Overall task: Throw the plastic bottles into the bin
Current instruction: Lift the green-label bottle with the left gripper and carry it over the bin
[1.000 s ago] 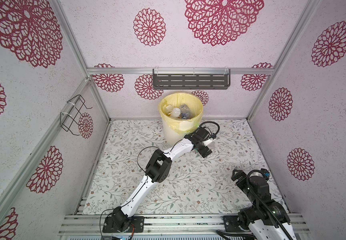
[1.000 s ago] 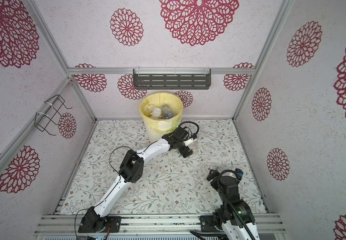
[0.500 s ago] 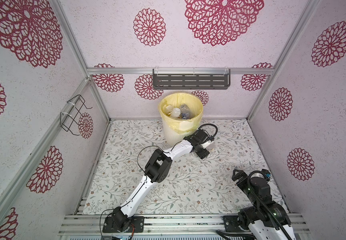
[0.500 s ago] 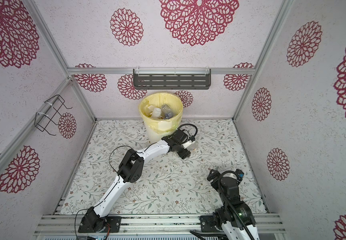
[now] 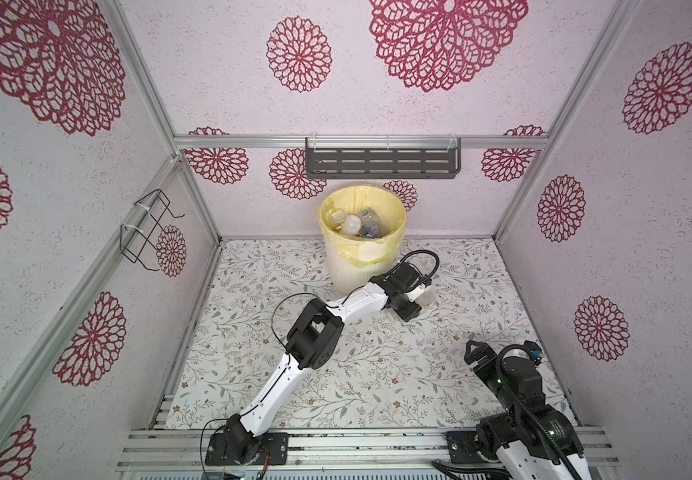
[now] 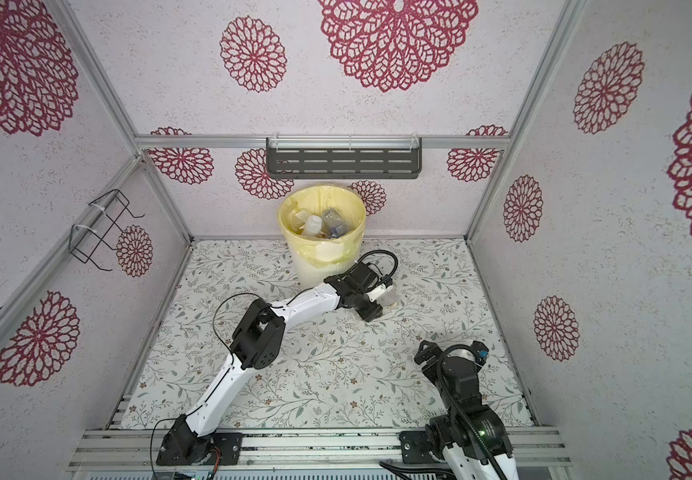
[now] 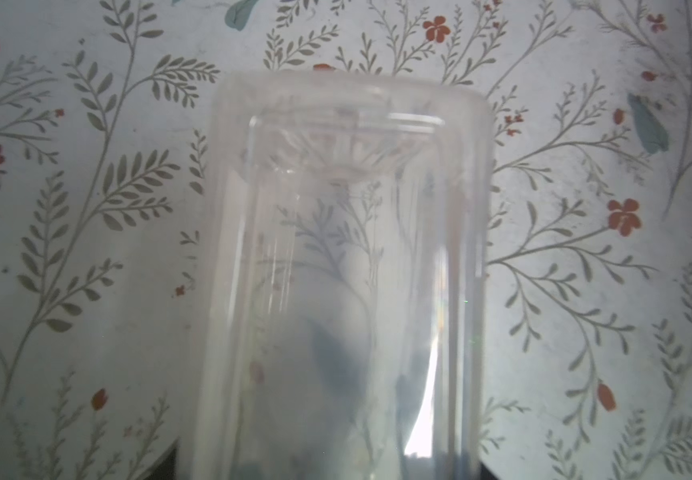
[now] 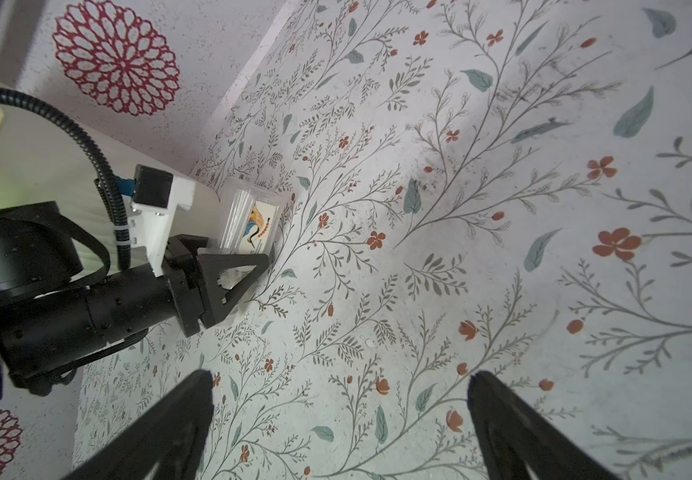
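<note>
Just to the right of the bin (image 5: 358,272), near its foot, a clear plastic bottle (image 5: 426,297) is lying on its side on the floral mat (image 5: 377,374). The left arm is reaching across the middle in both top views. The left gripper (image 5: 419,302) is sitting low over that bottle, its jaws pinching the bottle's body from either side.

The left wrist view is showing the bottle filling the middle of the frame. What looks like its moulded base is pointing away from the camera, and the mat's leaf pattern is showing through the plastic. Dark finger edges are sitting tight against both of its sides.

From the right wrist camera, one black triangular finger (image 8: 232,261) is lying alongside the bottle, and a label (image 8: 259,226) with an orange and blue picture is facing the camera.

The right gripper (image 8: 340,378) is hanging over the front right part of the mat, well apart from the bottle. Its jaws are standing spread wide with only bare mat between them.

The bin is standing at the back wall, lined with a pale yellow bag (image 5: 375,254) folded over its rim. Several other bottles (image 5: 352,224) are lying heaped inside it.
</note>
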Motion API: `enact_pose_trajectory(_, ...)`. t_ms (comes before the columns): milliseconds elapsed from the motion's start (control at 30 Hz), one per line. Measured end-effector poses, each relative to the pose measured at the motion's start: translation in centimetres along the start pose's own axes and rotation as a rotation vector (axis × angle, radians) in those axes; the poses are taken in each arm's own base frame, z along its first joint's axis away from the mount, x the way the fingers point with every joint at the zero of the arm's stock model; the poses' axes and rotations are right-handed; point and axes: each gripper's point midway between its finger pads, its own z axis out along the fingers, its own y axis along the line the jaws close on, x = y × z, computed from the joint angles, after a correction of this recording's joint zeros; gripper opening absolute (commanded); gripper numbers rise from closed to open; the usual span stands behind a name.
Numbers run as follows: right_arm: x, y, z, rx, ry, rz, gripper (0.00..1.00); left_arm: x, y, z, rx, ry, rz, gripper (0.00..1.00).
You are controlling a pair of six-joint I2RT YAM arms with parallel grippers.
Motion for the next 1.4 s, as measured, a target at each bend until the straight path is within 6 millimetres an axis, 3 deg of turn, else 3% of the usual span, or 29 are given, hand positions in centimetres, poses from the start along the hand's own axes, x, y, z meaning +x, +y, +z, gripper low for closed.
enact_pose_trajectory(400, 2.6, -1.6, 1.6, 0.030, 0.082, 0.013, 0.99, -3.3, -4.1, -6.0, 0.094, -0.114, -0.112, 0.50)
enact_pose_trajectory(833, 3.6, -1.9, 2.6, 0.020, 0.107, 0.038, 0.99, -5.5, -6.6, -10.3, 0.175, -0.182, -0.238, 0.51)
enact_pose_trajectory(1200, 4.8, -3.0, 4.0, 0.039, 0.123, 0.060, 0.99, -8.4, -6.9, -17.9, 0.160, -0.333, -0.288, 0.56)
enact_pose_trajectory(1400, 5.3, -2.8, 4.6, 0.033, 0.144, 0.078, 0.99, -9.1, -7.0, -21.8, 0.142, -0.395, -0.286, 0.53)
